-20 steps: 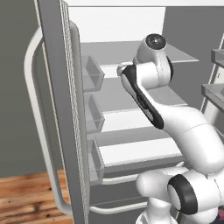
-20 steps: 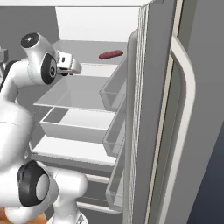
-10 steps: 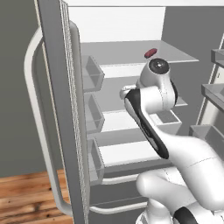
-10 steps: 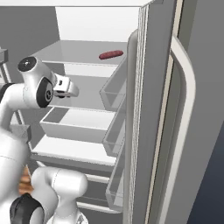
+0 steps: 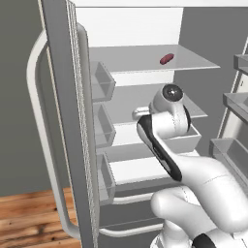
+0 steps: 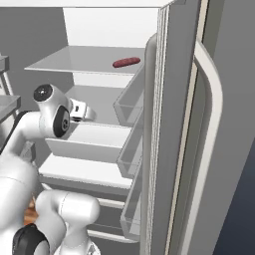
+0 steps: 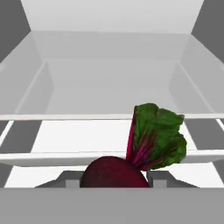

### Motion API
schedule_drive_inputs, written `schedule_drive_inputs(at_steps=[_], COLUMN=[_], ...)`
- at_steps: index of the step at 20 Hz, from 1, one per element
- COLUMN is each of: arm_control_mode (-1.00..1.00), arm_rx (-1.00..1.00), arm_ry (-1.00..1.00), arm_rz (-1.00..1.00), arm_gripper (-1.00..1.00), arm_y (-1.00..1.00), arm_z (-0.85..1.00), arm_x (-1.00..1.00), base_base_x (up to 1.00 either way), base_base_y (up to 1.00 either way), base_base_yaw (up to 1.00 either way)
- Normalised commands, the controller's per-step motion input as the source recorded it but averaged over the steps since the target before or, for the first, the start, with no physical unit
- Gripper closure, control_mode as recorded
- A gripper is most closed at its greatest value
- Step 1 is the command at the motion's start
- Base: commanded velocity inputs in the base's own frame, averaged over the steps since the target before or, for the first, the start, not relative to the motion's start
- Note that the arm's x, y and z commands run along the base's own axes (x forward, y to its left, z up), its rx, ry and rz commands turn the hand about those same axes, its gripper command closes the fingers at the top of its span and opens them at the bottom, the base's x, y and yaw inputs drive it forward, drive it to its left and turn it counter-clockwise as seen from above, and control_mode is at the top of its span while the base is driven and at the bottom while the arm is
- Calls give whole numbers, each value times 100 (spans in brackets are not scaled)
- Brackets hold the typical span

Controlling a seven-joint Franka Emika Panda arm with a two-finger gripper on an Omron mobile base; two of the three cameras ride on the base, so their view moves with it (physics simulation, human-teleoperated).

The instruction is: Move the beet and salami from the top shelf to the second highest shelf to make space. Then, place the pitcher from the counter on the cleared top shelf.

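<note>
Beet (image 7: 114,173) sits low centre in the hand view, pinched in the gripper (image 7: 114,180), its green leaves (image 7: 158,134) rising to the right. Ahead lie pale fridge shelves (image 7: 65,117). Salami (image 5: 166,59) lies on the top shelf (image 5: 145,58), upper right of the left base view. Arm wrist (image 6: 74,110) reaches at the second shelf (image 6: 102,102), left of centre in the right base view.

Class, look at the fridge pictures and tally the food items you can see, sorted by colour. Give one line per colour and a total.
Dark maroon with green leaves: 1, the beet, between the gripper tips.
Pinkish-red: 1, the salami, lying on the top shelf.
Total: 2 food items.
</note>
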Motion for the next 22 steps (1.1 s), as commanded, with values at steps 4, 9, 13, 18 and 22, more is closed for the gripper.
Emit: schedule_drive_inputs(at_steps=[4,9,13,18,22], arm_control_mode=[-100,-100,-100,-100,-100], arm_rx=[0,0,0,0,0], arm_ry=[1,8,5,0,0], arm_rz=[0,0,0,0,0], arm_gripper=[100,100,100,100,100], arm_y=[-2,0,0,-2,-5], arm_z=[-23,-9,-8,-29,-50], arm_x=[68,70,73,63,58], base_base_x=[0,0,0,0,0], base_base_y=[0,0,0,0,0], base_base_yaw=[0,0,0,0,0])
